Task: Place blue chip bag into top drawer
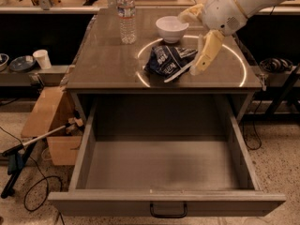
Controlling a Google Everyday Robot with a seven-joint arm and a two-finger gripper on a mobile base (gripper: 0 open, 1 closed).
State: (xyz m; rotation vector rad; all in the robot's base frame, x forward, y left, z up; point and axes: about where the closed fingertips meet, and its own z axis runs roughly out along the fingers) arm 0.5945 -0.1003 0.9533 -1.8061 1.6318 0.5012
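Observation:
The blue chip bag [168, 62] lies crumpled on the grey tabletop [105, 62], just in front of a white bowl [171, 28]. My gripper [196, 35] hangs over the table right beside the bag's right end, open and empty. One pale finger [207, 53] points down next to the bag, and the other [188, 14] reaches toward the bowl. The top drawer [165, 202] is pulled fully open below the tabletop, with nothing inside and a small black handle on its front panel.
A clear water bottle [126, 15] stands at the back of the table, left of the bowl. A cardboard box [46, 121] and a long-handled tool [28, 146] sit on the floor at the left. A white cup [42, 58] stands on a low shelf at the far left.

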